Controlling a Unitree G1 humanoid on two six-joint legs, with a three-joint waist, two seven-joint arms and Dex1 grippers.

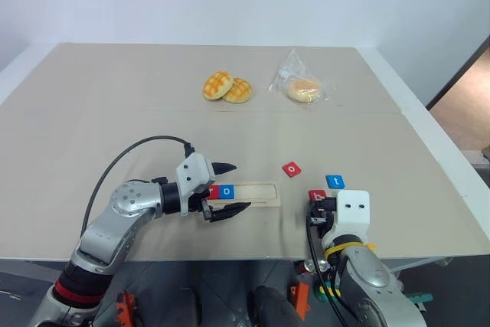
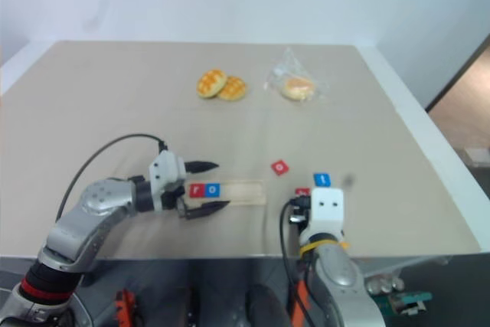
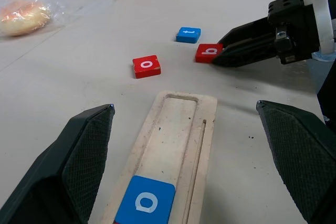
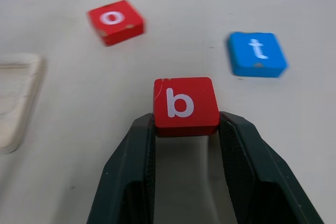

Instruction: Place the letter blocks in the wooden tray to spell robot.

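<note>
The wooden tray (image 1: pixel 256 194) lies near the table's front edge. A red letter block (image 1: pixel 214 191) and a blue "o" block (image 3: pixel 146 203) sit side by side at its left end. My left gripper (image 1: pixel 240 186) stands open, one finger on either side of that end of the tray, holding nothing. To the right, my right gripper (image 4: pixel 186 118) is shut on the red "b" block (image 4: pixel 185 106), low over the table. A red "o" block (image 1: pixel 291 169) and a blue "t" block (image 1: pixel 334 181) lie loose just beyond it.
Two golden waffle-patterned buns (image 1: pixel 227 87) and a bun in a clear bag (image 1: pixel 304 88) rest toward the far side of the table. The table's right edge (image 1: pixel 452 166) is well away from the blue "t" block.
</note>
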